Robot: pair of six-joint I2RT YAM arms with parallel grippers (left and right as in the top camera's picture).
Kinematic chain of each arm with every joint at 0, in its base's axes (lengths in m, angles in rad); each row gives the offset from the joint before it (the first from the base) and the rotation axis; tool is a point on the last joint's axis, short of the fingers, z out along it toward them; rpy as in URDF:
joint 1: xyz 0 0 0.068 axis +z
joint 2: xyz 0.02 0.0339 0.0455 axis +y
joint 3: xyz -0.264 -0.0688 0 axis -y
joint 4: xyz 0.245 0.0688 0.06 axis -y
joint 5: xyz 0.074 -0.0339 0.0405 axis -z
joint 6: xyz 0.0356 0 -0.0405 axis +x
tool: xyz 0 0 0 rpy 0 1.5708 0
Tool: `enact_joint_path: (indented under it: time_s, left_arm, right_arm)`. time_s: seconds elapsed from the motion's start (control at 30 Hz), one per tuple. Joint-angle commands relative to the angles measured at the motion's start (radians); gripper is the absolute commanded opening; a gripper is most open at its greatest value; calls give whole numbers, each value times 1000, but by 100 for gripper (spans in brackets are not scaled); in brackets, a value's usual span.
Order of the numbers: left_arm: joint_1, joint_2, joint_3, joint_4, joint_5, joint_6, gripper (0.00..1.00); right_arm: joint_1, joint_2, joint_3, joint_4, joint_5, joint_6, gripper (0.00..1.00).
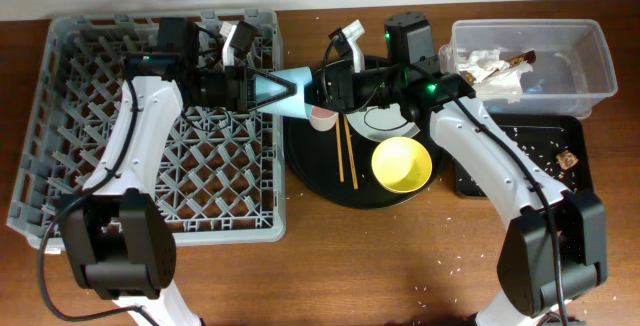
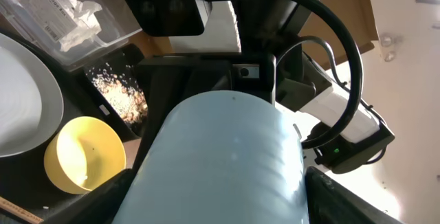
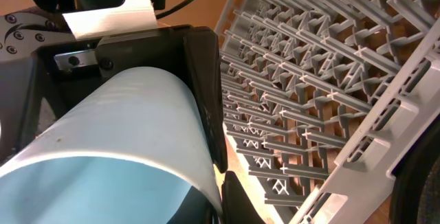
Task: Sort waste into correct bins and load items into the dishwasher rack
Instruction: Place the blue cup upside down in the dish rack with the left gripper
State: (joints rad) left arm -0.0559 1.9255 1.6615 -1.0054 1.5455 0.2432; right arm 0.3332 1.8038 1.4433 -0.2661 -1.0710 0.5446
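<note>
The blue cup (image 1: 290,94) lies on its side in the air between my two grippers, over the right edge of the grey dishwasher rack (image 1: 70,116). My left gripper (image 1: 262,88) is closing on its narrow end, with a finger on each side of the cup (image 2: 227,162). My right gripper (image 1: 322,88) pinches the cup's rim (image 3: 117,128). The pink cup (image 1: 322,119), chopsticks (image 1: 347,151), yellow bowl (image 1: 402,163) and partly hidden plate (image 1: 385,121) sit on the round black tray (image 1: 320,181).
The clear tub (image 1: 592,66) at the back right holds white tissue (image 1: 490,68) and a brown wrapper (image 1: 520,61). The shallow black tray (image 1: 530,138) in front of it holds crumbs (image 1: 568,158). Rack pegs (image 3: 330,66) stand close beside the cup.
</note>
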Motion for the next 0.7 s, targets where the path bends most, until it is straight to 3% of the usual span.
enact_joint_path:
  time_s: [0.0,0.03,0.07,0.17,0.27,0.33,0.5,0.57,0.67]
  left_arm:
    - [-5,2,10,2,29,11,71]
    - [-5,2,10,2,29,12,68]
    - [-5,2,10,2,29,12,66]
    - [35,2,29,10,17,12,60]
    - [105,-35,93,-18,-212,-22,59]
    - [114,-98,161,-95,-545,-49,60]
    - [-7,-222,262,-412,-1279,-122,60]
    - [-78,-219,231,-486,-1365,-172,60]
    - [-159,-217,87,-447,-1444,-267,60]
  right_arm:
    - [-2,15,-3,-6,28,-12,5]
    - [-2,15,-3,-6,27,-12,36]
    - [-3,15,-3,-6,27,-12,59]
    - [-47,15,-3,-37,27,-12,84]
    - [-155,15,-3,-126,27,-51,92]
    - [-235,15,-3,-240,27,-83,98]
    - [-328,15,-3,-477,32,-223,99]
    - [-320,15,-3,-544,49,-270,99]
    - [-280,14,-3,-611,198,-287,97]
